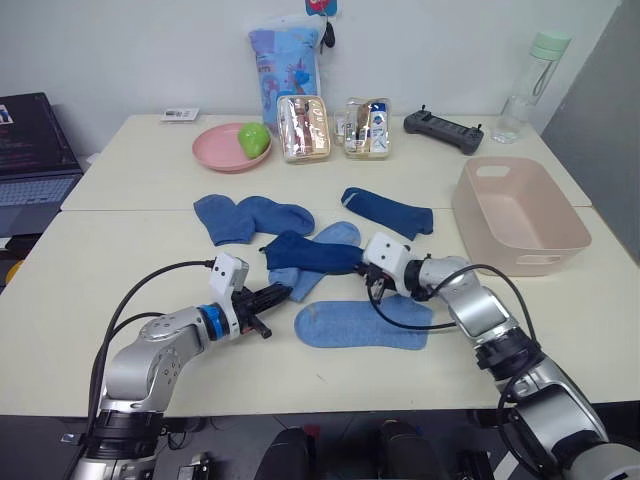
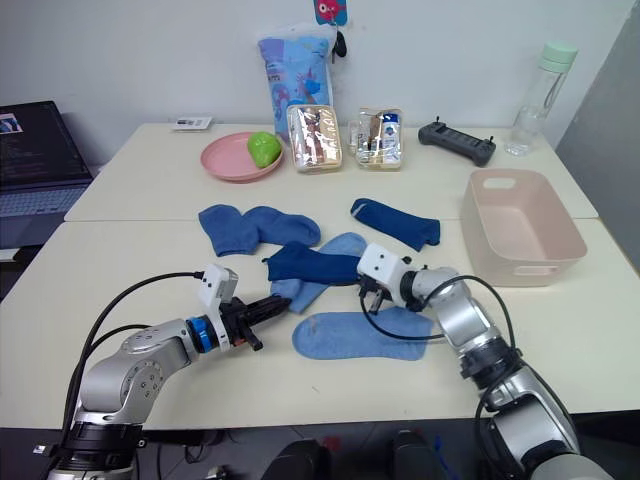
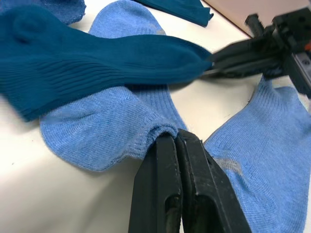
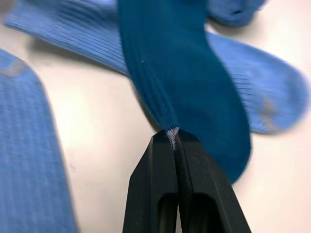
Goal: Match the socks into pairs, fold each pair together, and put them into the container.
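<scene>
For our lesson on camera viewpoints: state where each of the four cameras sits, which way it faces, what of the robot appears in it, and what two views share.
Left eye view: head, facing down over the table; both arms show.
Right eye view: same head, same scene, set slightly aside.
Left wrist view: along the left claw, pinching the light blue sock.
Right wrist view: along the right claw, pinching the dark blue sock.
Shared: both wrist views show both socks.

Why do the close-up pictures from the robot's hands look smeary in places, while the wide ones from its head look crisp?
Right wrist view: the fingers pinching the dark blue sock are sharp, while the light blue sock behind blurs away. Left wrist view: the cuff at the left gripper is crisp; the right gripper beyond is soft. Left eye view: evenly lit, with faint shadows under the socks.
</scene>
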You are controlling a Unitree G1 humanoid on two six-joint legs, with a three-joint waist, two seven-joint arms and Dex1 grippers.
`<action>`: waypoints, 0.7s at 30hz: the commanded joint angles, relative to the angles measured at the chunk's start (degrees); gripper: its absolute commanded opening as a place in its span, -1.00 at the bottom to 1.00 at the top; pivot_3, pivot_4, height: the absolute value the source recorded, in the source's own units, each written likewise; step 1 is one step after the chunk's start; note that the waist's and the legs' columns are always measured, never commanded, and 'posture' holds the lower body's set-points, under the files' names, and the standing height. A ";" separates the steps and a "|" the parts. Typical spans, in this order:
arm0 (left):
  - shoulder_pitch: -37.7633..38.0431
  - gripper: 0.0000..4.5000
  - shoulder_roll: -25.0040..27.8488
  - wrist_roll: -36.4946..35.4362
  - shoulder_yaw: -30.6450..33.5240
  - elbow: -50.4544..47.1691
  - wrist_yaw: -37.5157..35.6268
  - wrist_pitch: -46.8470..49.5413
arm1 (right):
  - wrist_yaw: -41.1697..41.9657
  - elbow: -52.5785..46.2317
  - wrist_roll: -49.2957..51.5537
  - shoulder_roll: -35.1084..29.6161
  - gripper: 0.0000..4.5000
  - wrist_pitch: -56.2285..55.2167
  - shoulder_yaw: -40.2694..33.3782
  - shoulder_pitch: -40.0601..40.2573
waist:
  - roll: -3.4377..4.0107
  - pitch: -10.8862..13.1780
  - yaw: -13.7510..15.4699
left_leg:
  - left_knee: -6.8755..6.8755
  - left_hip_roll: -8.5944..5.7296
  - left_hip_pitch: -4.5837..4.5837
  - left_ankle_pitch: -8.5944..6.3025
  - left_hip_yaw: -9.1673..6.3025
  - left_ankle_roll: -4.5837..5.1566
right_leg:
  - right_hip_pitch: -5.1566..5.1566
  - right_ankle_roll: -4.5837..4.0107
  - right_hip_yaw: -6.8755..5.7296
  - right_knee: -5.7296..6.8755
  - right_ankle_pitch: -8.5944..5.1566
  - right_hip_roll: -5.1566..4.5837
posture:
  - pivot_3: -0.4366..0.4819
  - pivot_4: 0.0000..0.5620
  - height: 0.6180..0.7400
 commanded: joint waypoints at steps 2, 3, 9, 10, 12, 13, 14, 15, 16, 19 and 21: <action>0.00 -1.00 0.83 0.40 0.25 -0.66 -0.71 -1.42 | -3.95 1.18 -4.11 -5.64 -0.99 -10.68 -3.28 -3.94 | 0.02 0.01 -0.05 | 0.00 0.00 0.00 0.00 0.02 0.00 | -0.01 0.00 0.00 0.00 0.00 0.00 | -0.05 -0.47 1.00; -0.01 -1.00 0.86 0.36 0.32 -0.65 -0.75 -1.39 | -4.50 2.34 -4.52 -6.94 -0.99 -12.04 -3.79 -4.21 | 0.02 0.01 -0.01 | 0.00 0.00 0.00 0.00 0.02 0.00 | -0.01 0.00 0.00 0.00 0.00 0.00 | -0.05 -0.47 1.00; -0.38 -1.00 1.16 0.67 0.20 0.03 -1.18 -1.67 | -4.64 8.16 -5.43 -11.54 -0.99 -15.52 -5.23 -2.17 | 0.01 0.01 -0.02 | -0.01 0.00 0.00 0.00 0.04 0.00 | 0.01 0.00 0.02 -0.02 0.00 0.00 | -0.05 -0.47 1.00; -0.60 -1.00 1.28 0.73 0.16 0.29 -1.36 -1.72 | -4.56 8.48 -5.75 -12.11 -0.99 -16.12 -5.14 -1.50 | 0.01 0.01 -0.01 | -0.01 0.01 -0.01 0.00 0.04 0.00 | 0.01 0.00 0.01 -0.02 0.00 0.00 | -0.05 -0.47 1.00; -0.97 -1.00 1.40 0.89 0.13 0.76 -1.62 -1.91 | -4.09 8.44 -5.79 -12.38 -0.99 -16.57 -5.09 -0.71 | 0.01 0.01 -0.01 | -0.01 0.00 -0.02 0.00 0.05 0.01 | 0.01 0.00 0.03 -0.02 0.00 0.00 | -0.05 -0.47 1.00; -1.19 -1.00 1.49 1.04 0.04 1.09 -1.88 -2.12 | -3.30 7.73 -4.91 -11.95 -0.99 -15.81 -5.41 -0.16 | 0.01 0.01 -0.02 | -0.01 0.00 -0.02 0.00 0.07 0.01 | 0.01 0.00 0.04 -0.02 0.00 0.00 | -0.05 -0.47 1.00; -1.45 -1.00 1.59 1.13 -0.06 1.39 -2.13 -2.31 | -2.56 6.78 -3.70 -11.39 -0.89 -14.87 -5.99 0.44 | 0.01 0.01 -0.08 | -0.01 0.00 -0.01 0.00 0.06 0.01 | 0.01 0.00 0.04 -0.01 0.00 0.00 | -0.05 -0.47 1.00; -1.63 -1.00 1.65 1.19 -0.14 1.62 -2.31 -2.45 | -2.03 6.10 -2.91 -10.98 -0.77 -14.21 -6.45 0.86 | 0.01 0.01 -0.16 | -0.01 0.01 -0.01 0.00 0.06 0.01 | 0.01 0.00 0.04 -0.01 0.00 0.01 | -0.05 -0.47 1.00; -1.82 -1.00 1.70 1.19 -0.17 1.79 -2.47 -2.52 | -0.60 5.17 -1.99 -10.85 -0.67 -13.44 -6.51 1.41 | 0.01 0.01 -0.19 | -0.01 0.02 0.00 0.00 0.05 0.01 | 0.01 0.00 0.03 0.01 0.00 0.01 | -0.05 -0.47 1.00; -2.87 -1.00 2.35 1.24 0.52 2.67 -3.27 -3.14 | -0.90 1.03 -0.94 -11.03 -0.22 -11.66 -8.10 3.54 | 0.01 0.01 -0.08 | -0.01 0.02 -0.02 0.00 0.03 0.01 | 0.01 0.00 0.01 0.01 0.00 0.01 | -0.05 -0.47 1.00; -3.76 -1.00 3.20 1.05 1.76 3.55 -3.72 -3.52 | -1.13 -2.04 0.05 -11.54 0.10 -10.17 -9.41 5.14 | 0.01 0.01 -0.01 | 0.00 0.02 -0.03 0.00 0.04 0.01 | 0.00 0.00 0.03 0.00 0.00 0.01 | -0.05 -0.47 1.00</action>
